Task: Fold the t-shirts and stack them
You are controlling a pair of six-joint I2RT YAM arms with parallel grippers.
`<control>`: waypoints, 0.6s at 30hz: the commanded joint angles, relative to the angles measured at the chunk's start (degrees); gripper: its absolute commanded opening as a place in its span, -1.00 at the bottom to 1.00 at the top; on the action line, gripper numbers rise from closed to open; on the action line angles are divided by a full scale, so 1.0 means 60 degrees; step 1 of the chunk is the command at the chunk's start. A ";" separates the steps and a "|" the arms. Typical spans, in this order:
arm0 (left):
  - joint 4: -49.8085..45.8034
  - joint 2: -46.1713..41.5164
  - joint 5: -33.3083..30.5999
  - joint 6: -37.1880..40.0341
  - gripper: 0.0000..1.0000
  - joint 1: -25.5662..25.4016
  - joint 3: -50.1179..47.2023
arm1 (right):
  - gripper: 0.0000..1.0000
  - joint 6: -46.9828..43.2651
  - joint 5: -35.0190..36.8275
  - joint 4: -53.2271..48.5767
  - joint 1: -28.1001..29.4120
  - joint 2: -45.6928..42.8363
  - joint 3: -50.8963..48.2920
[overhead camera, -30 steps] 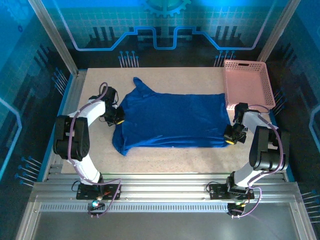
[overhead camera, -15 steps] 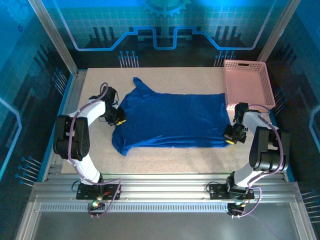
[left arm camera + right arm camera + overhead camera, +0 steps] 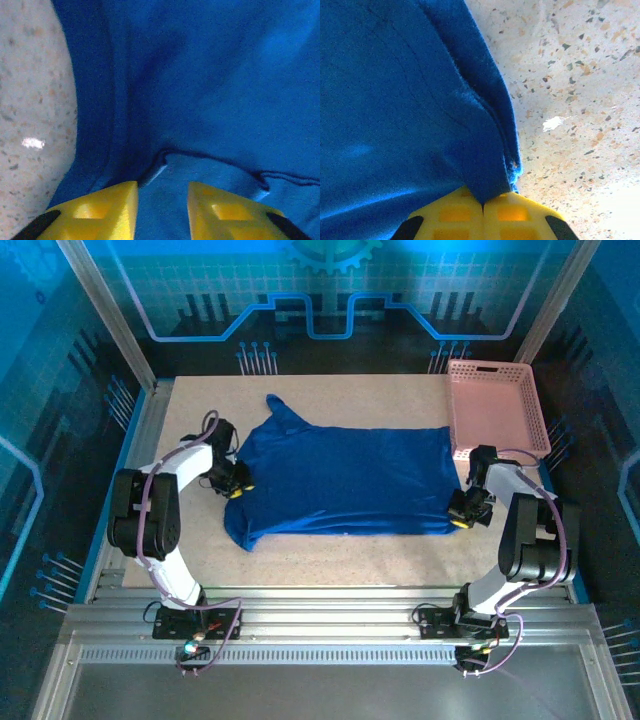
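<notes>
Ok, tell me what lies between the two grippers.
The blue t-shirt, spread out flat, spans the stretch from the left gripper to the right gripper, as the top external view shows.

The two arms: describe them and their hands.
The left arm and right arm match: black joint housings, white links, a lilac cable looping alongside each. The left hand and right hand have blunt yellow plastic fingers with recessed squares and black outer patches.

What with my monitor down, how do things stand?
Left gripper open over blue cotton t-shirt. Right gripper shut on its corner. Shirt spread flat. Pink plastic lattice basket beside it.
</notes>
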 commanded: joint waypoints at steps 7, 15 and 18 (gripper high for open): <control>-0.0090 -0.0836 0.0041 -0.0580 -0.21 -0.0183 -0.1175 | -1.00 -0.0034 0.0031 -0.0103 -0.0138 -0.0163 -0.0059; 0.0383 -0.0623 0.0129 -0.0921 -0.26 -0.0353 -0.1180 | -1.00 -0.0065 0.0047 -0.0119 -0.0146 -0.0204 -0.0073; 0.0576 -0.0573 0.0200 -0.1049 -0.34 -0.0353 -0.1109 | -1.00 -0.0092 0.0059 -0.0119 -0.0146 -0.0233 -0.0070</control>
